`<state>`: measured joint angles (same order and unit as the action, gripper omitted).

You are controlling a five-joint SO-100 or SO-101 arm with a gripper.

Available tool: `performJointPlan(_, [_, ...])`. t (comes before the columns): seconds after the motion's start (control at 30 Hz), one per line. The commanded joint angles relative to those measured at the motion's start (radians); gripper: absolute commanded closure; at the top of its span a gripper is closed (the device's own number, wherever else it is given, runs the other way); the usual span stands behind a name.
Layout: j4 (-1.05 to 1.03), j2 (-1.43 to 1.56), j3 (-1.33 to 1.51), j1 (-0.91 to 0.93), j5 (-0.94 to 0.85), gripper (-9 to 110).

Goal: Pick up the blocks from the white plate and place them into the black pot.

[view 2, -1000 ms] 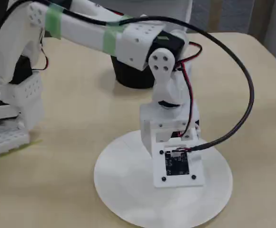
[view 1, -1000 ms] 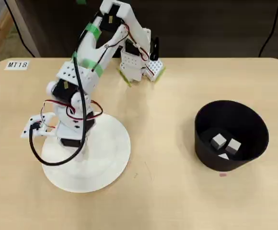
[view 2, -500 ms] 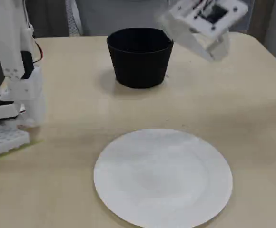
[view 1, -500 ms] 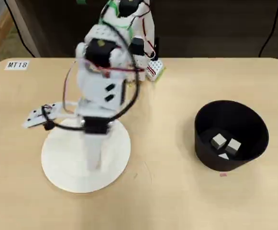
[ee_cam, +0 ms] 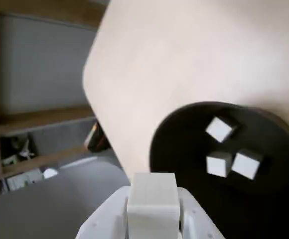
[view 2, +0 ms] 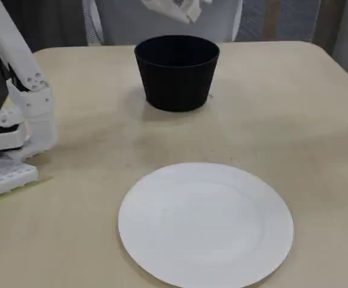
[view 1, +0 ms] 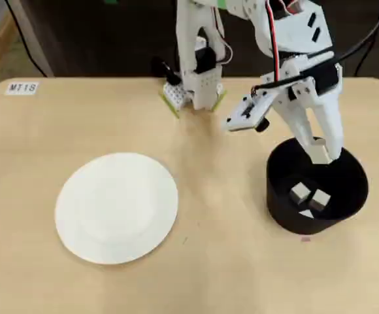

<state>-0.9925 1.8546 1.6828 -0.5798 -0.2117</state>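
My gripper hangs over the far rim of the black pot, shut on one pale block. In the wrist view the block sits squarely between the white jaws of the gripper, with the pot below and to the right. Three more blocks lie on the pot's floor, and they also show in the overhead view. The white plate lies at the left with nothing on it. In the fixed view the gripper is cut off by the top edge, above the pot.
The arm's base stands at the table's far edge in the overhead view, between plate and pot. A label is stuck at the far left corner. A wide strip of bare tabletop separates plate and pot.
The arm has lifted off the plate and swung right across the table, so the gripper now hangs over the pot. The plate is uncovered and bare.
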Motion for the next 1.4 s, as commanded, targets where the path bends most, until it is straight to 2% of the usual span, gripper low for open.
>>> performJointPlan(0.0, [0.117,0.014,0.115,-0.037,0.015,104])
performJointPlan(0.4, [0.244,-0.129,0.127,-0.061,0.034,104])
performJointPlan(0.43, [0.241,-0.132,0.127,-0.061,0.035,101])
performJointPlan(0.5, [0.224,-0.13,0.127,-0.063,0.003,78])
performJointPlan(0.53, [0.219,-0.127,0.129,-0.063,-0.009,72])
performJointPlan(0.63, [0.215,-0.118,0.129,-0.06,-0.014,64])
performJointPlan(0.77, [0.213,-0.087,0.129,-0.044,-0.003,70])
performJointPlan(0.8, [0.213,-0.075,0.129,-0.038,0.006,78])
performJointPlan(0.87, [0.206,-0.041,0.127,-0.011,0.06,104])
performJointPlan(1.03, [0.178,0.161,0.129,0.098,0.086,104])
performJointPlan(1.37, [0.025,0.569,0.181,0.428,0.147,104])
